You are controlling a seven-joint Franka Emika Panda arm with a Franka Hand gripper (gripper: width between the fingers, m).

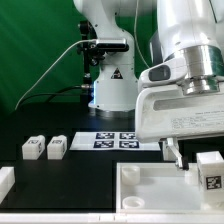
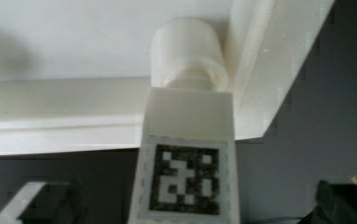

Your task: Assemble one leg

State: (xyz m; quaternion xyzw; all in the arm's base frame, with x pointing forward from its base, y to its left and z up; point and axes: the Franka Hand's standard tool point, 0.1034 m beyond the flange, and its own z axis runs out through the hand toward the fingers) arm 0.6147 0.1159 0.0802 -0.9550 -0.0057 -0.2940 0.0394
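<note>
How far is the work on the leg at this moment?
Looks done: one leg stands at a corner of the large white panel. In hand: the gripper straddles it, jaws clear of its sides. Left: seating it cannot be confirmed; two other legs lie untouched near the marker board.

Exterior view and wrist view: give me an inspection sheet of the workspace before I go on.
Surface: black table, with the marker board lying flat on it.
Job's things: a leg at the corner of the white panel; cannot tell if it is seated. Two other legs side by side on the exterior view's left.
Clutter: white block, cut off by the exterior view's left edge.
Tool: tool open, fingers on either side of the leg, not touching it.
Cables: thin cable arcing to the arm's base.
Surroundings: green curtain behind.
</note>
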